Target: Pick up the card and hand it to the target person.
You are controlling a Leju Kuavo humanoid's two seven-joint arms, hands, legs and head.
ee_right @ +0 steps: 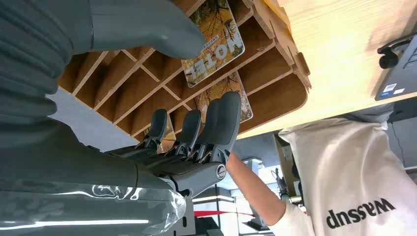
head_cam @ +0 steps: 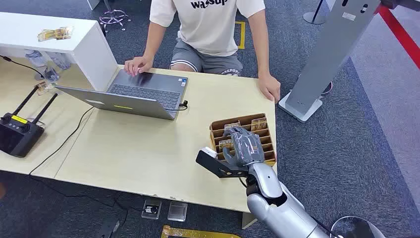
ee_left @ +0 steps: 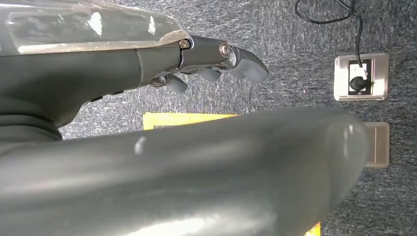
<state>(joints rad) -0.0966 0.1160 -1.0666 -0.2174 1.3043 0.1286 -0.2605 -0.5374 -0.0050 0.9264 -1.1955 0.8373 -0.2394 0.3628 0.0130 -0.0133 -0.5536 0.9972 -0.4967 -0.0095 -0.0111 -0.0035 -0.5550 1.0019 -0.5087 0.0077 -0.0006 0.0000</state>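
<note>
A wooden card rack (head_cam: 270, 148) stands at the table's right front corner with a few cards upright in its slots. My right hand (head_cam: 245, 146) hovers right over it, fingers spread and pointing down into the slots. In the right wrist view a yellow card printed "HOTEL" (ee_right: 219, 42) stands between my thumb (ee_right: 152, 29) and my fingers (ee_right: 216, 123), with gaps on both sides; a second card (ee_right: 227, 91) stands behind the fingertips. The target person (head_cam: 213, 29) in a white shirt sits across the table. My left hand (ee_left: 206, 56) hangs over the floor, holding nothing.
An open laptop (head_cam: 143, 94) sits mid-table with the person's hand (head_cam: 137, 64) on it; their other hand (head_cam: 270, 88) rests on the table edge. A black controller (head_cam: 17, 134) lies far left. A grey stand (head_cam: 322, 59) rises right of the table. A floor socket (ee_left: 361, 76) lies below.
</note>
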